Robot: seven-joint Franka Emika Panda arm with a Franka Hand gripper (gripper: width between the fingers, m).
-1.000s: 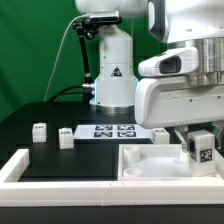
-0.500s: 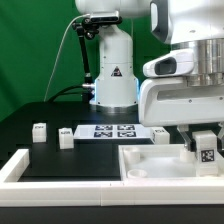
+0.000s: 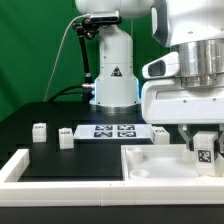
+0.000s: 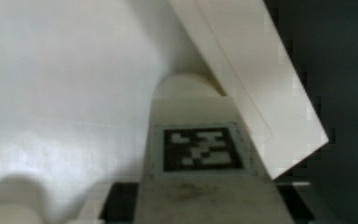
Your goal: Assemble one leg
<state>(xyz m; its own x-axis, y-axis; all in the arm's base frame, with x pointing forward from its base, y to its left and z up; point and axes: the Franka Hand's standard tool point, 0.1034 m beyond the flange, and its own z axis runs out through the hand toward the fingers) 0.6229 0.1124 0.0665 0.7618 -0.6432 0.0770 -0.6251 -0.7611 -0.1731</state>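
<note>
My gripper (image 3: 205, 143) is shut on a white leg (image 3: 205, 151) with a black-and-white tag, held upright over the near right corner of the large white tray-like part (image 3: 150, 168). In the wrist view the held leg (image 4: 201, 140) runs from between my dark fingers (image 4: 130, 198) down to the tray's floor (image 4: 69, 90), close beside its raised rim (image 4: 247, 70). A round boss (image 4: 12, 200) shows nearby. Three more legs stand on the table: one (image 3: 40, 132) at the exterior view's left, one (image 3: 66, 137) beside it, one (image 3: 160, 134) behind the tray.
The marker board (image 3: 113, 130) lies flat in front of the arm's white base (image 3: 112, 70). A white rail (image 3: 15, 166) borders the table at the front left. Black tabletop (image 3: 60, 155) lies between the legs and the tray.
The gripper with the held leg has shifted a little to the exterior view's right, closer to the tray's corner. The tray has also shifted slightly to the right; the other legs have not moved.
</note>
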